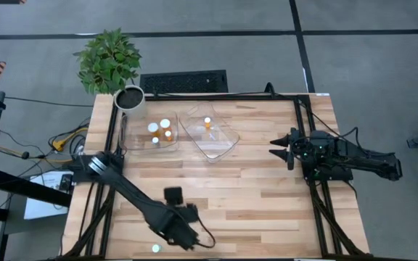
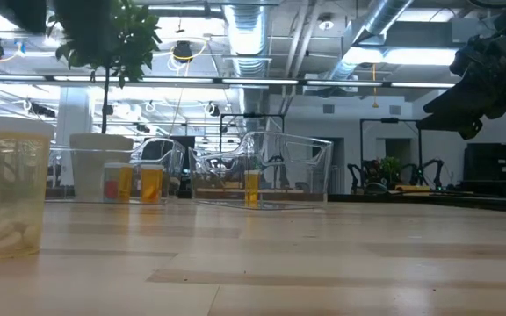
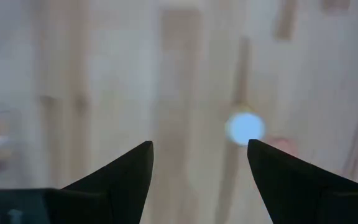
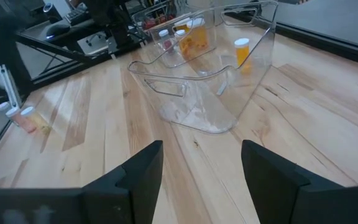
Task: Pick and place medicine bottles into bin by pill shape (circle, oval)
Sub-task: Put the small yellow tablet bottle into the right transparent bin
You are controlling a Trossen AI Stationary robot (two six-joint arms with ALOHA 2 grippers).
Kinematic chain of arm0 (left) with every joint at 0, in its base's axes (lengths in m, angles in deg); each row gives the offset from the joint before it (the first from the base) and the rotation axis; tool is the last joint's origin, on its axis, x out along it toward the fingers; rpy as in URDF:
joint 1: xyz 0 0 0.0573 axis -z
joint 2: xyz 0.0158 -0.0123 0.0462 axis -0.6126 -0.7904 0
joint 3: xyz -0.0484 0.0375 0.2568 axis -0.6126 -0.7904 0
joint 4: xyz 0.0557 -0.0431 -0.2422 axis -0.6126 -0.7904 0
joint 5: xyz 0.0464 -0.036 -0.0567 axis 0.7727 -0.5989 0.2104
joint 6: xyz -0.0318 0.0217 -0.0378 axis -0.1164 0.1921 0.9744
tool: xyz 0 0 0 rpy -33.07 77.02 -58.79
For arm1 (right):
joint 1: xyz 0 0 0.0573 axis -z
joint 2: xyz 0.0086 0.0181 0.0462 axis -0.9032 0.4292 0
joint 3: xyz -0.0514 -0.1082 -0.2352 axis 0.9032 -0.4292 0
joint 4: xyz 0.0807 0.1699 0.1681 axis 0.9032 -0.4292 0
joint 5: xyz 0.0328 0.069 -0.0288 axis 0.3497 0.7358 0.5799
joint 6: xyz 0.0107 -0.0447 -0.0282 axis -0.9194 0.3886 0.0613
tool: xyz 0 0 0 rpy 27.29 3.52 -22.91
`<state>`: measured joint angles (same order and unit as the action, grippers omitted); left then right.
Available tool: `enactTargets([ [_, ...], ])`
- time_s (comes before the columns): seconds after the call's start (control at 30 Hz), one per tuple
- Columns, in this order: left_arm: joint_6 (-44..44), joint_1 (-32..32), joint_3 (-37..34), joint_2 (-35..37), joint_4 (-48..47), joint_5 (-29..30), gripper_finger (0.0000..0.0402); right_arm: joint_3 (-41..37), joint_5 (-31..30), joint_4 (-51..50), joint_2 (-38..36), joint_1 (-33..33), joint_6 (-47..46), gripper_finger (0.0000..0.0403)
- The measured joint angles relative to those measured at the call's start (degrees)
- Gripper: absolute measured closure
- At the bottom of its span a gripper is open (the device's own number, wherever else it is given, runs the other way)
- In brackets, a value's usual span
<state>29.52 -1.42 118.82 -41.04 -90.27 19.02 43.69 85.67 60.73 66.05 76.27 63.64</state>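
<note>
Nearest the low camera, a medicine bottle [image 2: 10, 189] stands upright on the wooden bench [image 1: 267, 196], amber with a pale cap and pale pills lying at its bottom. In the high view the same bottle [image 1: 156, 249] is a small white cap at the bench's 6 o'clock edge, a little toward 7.

The left gripper [image 1: 183, 237] is over the bench just to the 1 o'clock side of that bottle. In the left wrist view its two dark fingers [image 3: 120, 180] stand well apart with nothing between them, and the bottle's round white cap [image 3: 245, 128] shows blurred beyond them, close to one fingertip and apart from it.

Toward 12 o'clock two clear tubs sit side by side. The left tub [image 1: 128, 141] holds several orange bottles with white caps [image 1: 165, 125]; I cannot count them surely. The right tub [image 1: 227, 129] sits turned at an angle and holds a single bottle [image 1: 207, 122], seen upright in the right wrist view [image 4: 242, 51].

The right gripper [image 1: 278, 147] waits at 3 o'clock, pointing toward the tubs, raised above the bench in the low view [image 2: 486, 61]. Its fingers [image 4: 135, 171] are spread and empty.

A white pot [image 1: 130, 100] with a leafy plant [image 1: 109, 59] stands at the 11 o'clock corner.
</note>
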Motion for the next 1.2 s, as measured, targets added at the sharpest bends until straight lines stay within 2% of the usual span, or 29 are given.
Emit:
enactTargets([
  [0.1,3.0,-0.4,-2.8,7.6,1.9,6.5,0.0145,0.0,0.0,0.0,0.0,0.0,0.0,0.0178],
  [0.17,3.3,-0.5,-7.9,13.3,10.9,9.1,0.0145,0.0,0.0,0.0,0.0,0.0,0.0,0.0178],
  [0.3,2.6,-0.4,-23.3,23.1,31.2,8.9,0.0145,0.0,0.0,0.0,0.0,0.0,0.0,0.0178],
  [0.4,5.6,-1.3,-31.1,26.1,35.6,6.2,0.0145,0.0,0.0,0.0,0.0,0.0,0.0,0.0178],
  [0.57,4.3,-2.1,-32.5,26.1,38.8,5.4,0.0145,0.0,0.0,0.0,0.0,0.0,0.1,0.0178],
  [0.7,1.4,-2.6,-32.6,23.4,41.2,1.9,0.0145,0.0,0.0,0.0,0.0,0.0,0.1,0.0178],
  [1.0,1.0,-2.6,-32.5,16.5,41.0,-7.2,0.0145,0.0,0.0,0.0,0.0,0.0,0.1,0.0178],
  [1.2,1.0,-2.5,-32.5,16.2,40.4,-6.2,0.0146,0.0,0.0,0.0,0.0,0.0,0.1,0.0178],
])
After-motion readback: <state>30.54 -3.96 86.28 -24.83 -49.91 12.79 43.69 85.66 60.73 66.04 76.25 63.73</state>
